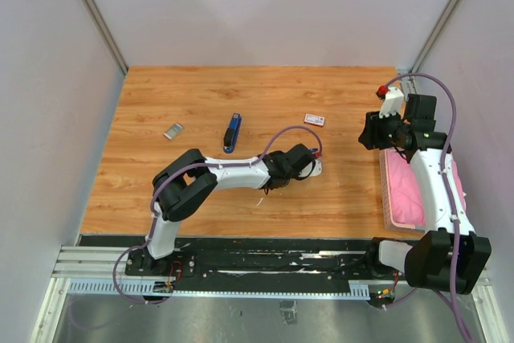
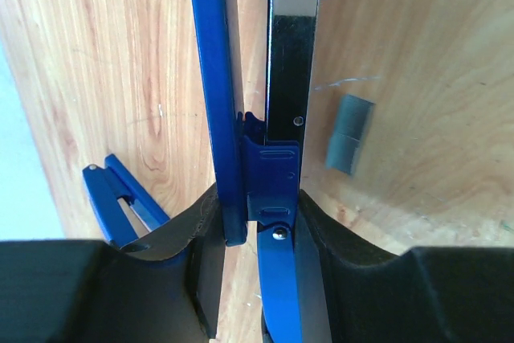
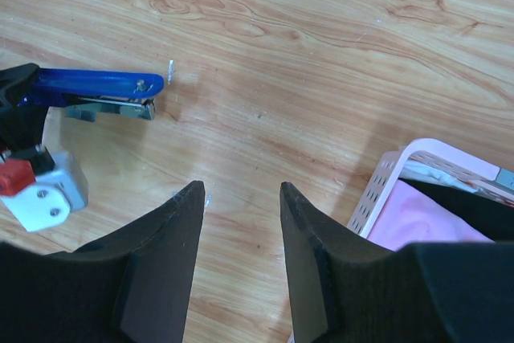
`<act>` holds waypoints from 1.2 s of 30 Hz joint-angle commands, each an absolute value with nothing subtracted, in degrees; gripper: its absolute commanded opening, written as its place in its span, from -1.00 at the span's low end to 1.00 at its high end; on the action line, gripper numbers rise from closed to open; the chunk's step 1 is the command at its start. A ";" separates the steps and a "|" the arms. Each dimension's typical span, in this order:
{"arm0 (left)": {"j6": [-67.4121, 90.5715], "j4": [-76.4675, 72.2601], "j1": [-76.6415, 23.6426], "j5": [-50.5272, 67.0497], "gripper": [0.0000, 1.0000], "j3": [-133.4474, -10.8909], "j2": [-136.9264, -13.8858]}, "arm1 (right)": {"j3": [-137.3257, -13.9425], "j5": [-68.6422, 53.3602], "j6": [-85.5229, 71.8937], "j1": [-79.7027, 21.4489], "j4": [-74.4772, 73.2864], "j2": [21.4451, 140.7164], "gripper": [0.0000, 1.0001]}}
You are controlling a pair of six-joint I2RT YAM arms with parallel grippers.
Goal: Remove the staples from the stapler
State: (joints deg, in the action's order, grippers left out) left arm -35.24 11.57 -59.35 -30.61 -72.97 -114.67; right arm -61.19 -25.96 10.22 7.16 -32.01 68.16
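Observation:
My left gripper is shut on the hinge end of a blue stapler, seen in the left wrist view. The stapler is spread open, with the blue lid on one side and the shiny metal magazine on the other. It also shows in the right wrist view. A short grey staple strip lies on the table beside the magazine. A wider grey strip lies far left. My right gripper is open and empty above the table.
A second blue stapler-like piece lies mid-table and shows in the left wrist view. A small white box with red print lies behind the left gripper. A pink basket stands at the right edge under the right arm.

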 commanded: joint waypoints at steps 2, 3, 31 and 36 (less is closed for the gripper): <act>-29.73 17.06 -55.73 -26.01 -1.00 -78.24 -111.64 | -60.53 -27.51 9.32 8.43 -31.38 67.84 -0.12; -29.16 17.76 -55.09 -24.98 -1.00 -78.87 -111.44 | -60.44 -27.56 9.32 8.39 -31.38 67.85 -0.12; -5.93 33.63 -19.96 37.45 -1.00 -96.22 -102.94 | -60.03 -29.98 9.15 9.84 -31.37 68.56 -0.13; -1.97 32.79 -12.57 41.36 -1.00 -98.58 -105.65 | -59.94 -30.55 9.05 10.02 -31.31 68.85 -0.13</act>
